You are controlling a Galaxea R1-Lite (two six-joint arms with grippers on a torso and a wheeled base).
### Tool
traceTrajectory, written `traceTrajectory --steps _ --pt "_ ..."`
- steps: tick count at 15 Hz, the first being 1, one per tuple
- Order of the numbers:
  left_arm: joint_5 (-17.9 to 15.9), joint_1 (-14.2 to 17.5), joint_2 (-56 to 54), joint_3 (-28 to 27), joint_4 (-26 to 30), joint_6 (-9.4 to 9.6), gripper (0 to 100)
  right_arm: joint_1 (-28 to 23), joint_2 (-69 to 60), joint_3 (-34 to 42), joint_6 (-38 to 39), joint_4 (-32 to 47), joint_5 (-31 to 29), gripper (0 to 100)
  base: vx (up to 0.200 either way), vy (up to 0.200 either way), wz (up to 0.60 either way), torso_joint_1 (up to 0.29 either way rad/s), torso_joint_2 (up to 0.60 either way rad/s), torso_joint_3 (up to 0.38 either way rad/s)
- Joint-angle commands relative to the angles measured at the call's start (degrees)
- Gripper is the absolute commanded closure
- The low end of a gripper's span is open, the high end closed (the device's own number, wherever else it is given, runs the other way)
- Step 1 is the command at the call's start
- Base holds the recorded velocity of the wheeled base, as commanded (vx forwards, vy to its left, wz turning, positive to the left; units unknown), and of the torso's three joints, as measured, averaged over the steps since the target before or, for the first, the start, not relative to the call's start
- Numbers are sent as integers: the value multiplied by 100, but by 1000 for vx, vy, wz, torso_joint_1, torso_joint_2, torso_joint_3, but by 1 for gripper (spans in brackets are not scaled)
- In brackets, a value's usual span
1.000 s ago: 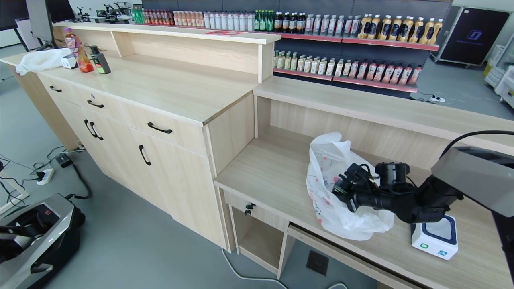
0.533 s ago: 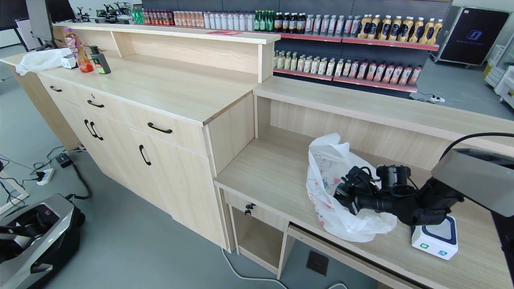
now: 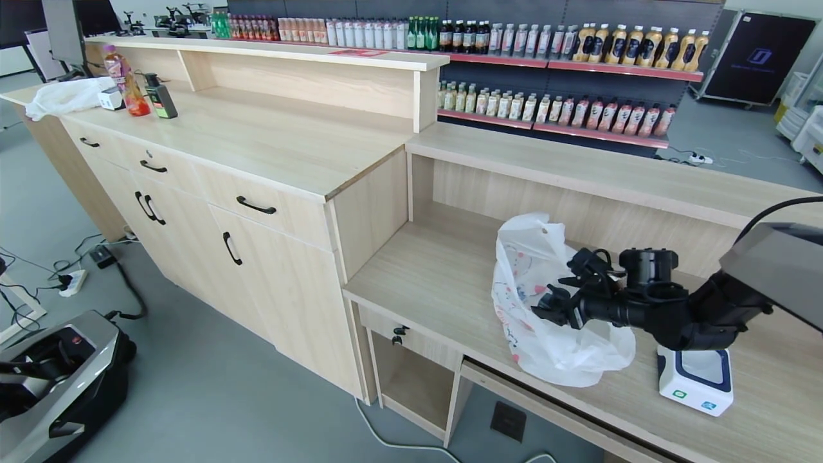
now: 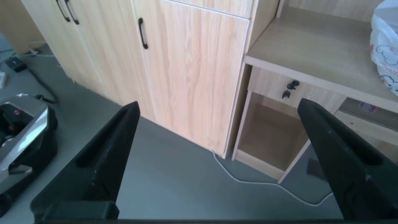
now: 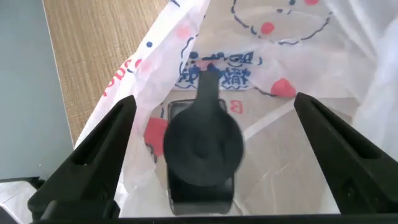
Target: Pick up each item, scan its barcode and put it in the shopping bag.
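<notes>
A dark item (image 5: 202, 149) lay inside the white shopping bag (image 3: 521, 270) on the table (image 3: 437, 270). The right hand (image 3: 556, 289) hovered at the bag's mouth, fingers spread, gripping nothing. The left hand (image 4: 217, 106), fingers wide apart, hung above the floor (image 4: 174, 180).

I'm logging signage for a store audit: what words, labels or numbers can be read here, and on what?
No text reads clearly.
shopping bag: blue printed characters, blurred.
scanner: two small badges, too small to read.
shelf bottles: labels too small to read.
black case: pale emblem, no readable words.
</notes>
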Motion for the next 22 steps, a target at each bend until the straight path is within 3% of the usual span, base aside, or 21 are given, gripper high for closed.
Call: traceTrajectory --steps 1,6,8,11,12,17,20,22 --pt "0 4 -2 -9 -1 -1 0 -95 -820 82 307 125 -10 0 0 0 0 0 0 0" --pt "0 4 -2 0 -1 -1 0 -447 -2455 794 562 415 -19 0 0 0 0 0 0 0" --pt "0 4 -2 -9 -1 -1 0 -816 -3387 1251 544 722 -27 0 0 0 0 0 0 0" --pt "0 4 -2 0 -1 -1 0 -2125 -5109 2684 -150 1373 -27 0 0 0 0 0 0 0" --pt "0 4 -2 -9 -1 -1 0 -2688 -5505 2851 -589 1733 17 0 0 0 -600 -7 -2 2" --pt "0 4 -2 0 -1 -1 0 -3822 -6393 3053 -458 1944 -133 0 0 0 -600 -1 1 5" --pt "0 4 -2 0 -1 -1 0 -4613 -6542 3405 -45 1997 -1697 0 0 0 -600 2 -1 1" --pt "0 4 -2 0 -1 -1 0 -4947 -6076 3378 439 2208 -2260 0 0 0 0 0 0 0"
